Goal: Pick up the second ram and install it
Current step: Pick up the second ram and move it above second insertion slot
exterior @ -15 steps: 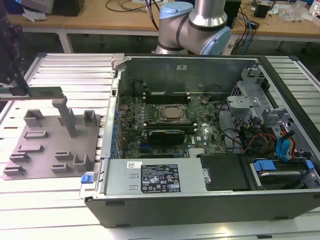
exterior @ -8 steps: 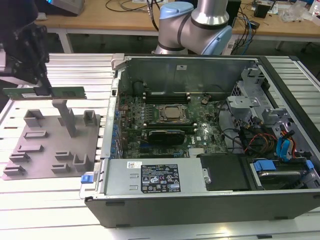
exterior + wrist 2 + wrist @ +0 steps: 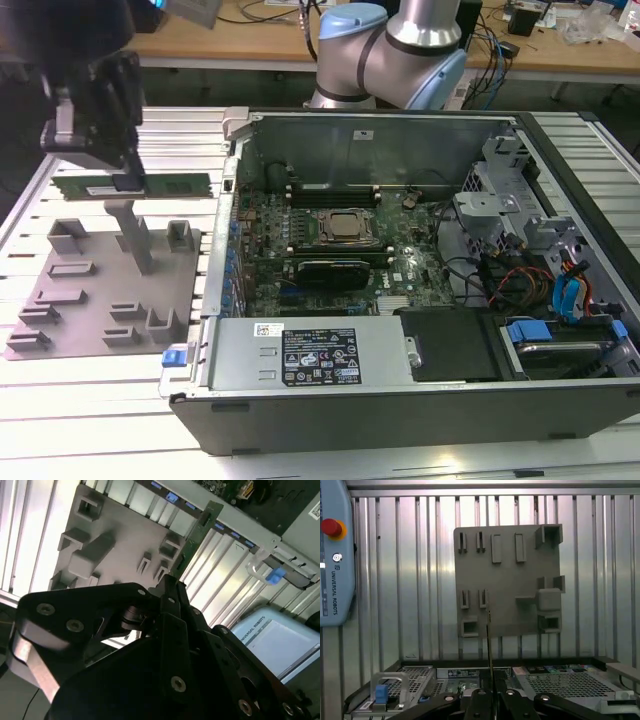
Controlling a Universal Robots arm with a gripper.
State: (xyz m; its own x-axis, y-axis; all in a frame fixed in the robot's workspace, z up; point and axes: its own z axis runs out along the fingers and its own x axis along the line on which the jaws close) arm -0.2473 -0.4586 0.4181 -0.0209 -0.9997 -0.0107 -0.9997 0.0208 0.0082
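Note:
In the exterior view my gripper hangs at the exterior view's left, over the grey plastic tray. It is shut on the second ram, a thin green stick held level above the tray's posts. In the second wrist view the ram sticks out past the black fingers over the tray. The first wrist view catches the ram edge-on as a thin dark line rising from the gripper, with the tray behind it.
An open computer case lies at the exterior view's right of the tray, its motherboard showing a CPU socket and long black slots. The arm's base stands behind the case. A teach pendant rests on the slatted metal table.

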